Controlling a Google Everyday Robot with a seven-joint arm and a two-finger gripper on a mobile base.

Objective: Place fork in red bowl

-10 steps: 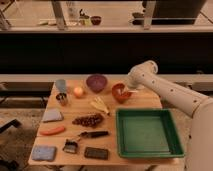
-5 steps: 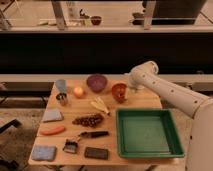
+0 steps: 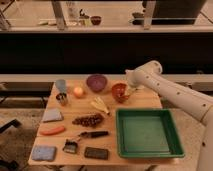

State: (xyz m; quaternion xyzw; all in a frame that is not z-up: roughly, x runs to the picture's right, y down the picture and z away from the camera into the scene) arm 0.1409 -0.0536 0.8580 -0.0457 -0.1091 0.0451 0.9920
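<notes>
The red bowl (image 3: pixel 119 93) sits on the wooden table (image 3: pixel 145 102), to the right of the purple bowl (image 3: pixel 96 82). My white arm reaches in from the right. My gripper (image 3: pixel 131 90) hangs well above the red bowl's right rim. I cannot make out a fork in the gripper, in the bowl or on the table.
A green tray (image 3: pixel 147 151) stands front right. On the table's left are a blue-grey cup (image 3: pixel 61 85), a metal cup (image 3: pixel 62 99), an orange (image 3: pixel 78 92), a banana (image 3: pixel 100 105), grapes (image 3: pixel 89 120), a carrot (image 3: pixel 52 130), sponges (image 3: pixel 43 152), a brush (image 3: pixel 70 146) and a black-handled tool (image 3: pixel 93 134).
My gripper has risen slightly above the red bowl's right rim. Nothing else on the table has moved.
</notes>
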